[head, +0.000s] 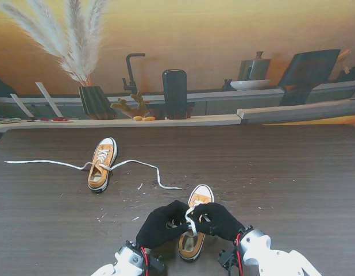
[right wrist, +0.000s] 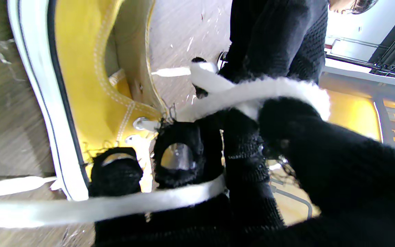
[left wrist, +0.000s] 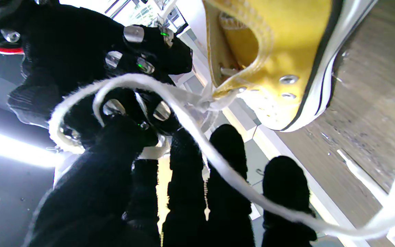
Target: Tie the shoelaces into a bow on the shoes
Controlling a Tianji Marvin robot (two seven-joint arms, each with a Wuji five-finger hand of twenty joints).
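Both robot hands (head: 192, 224) grip the lace (head: 190, 218) (no readable writing); near shoe (head: 195, 227) underneath

We note mustard-yellow shoes (head: 101, 165) with white soles and white laces (head: 144, 167), black-gloved hands, on our dark-brown woodgrain table (head: 281, 172).

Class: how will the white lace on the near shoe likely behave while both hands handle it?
The white lace curls in a soft loop between left hand and right hand, so probably floppy. Its fuzzy surface suggests decent grip. The near shoe looks light, so tugging may drag it.
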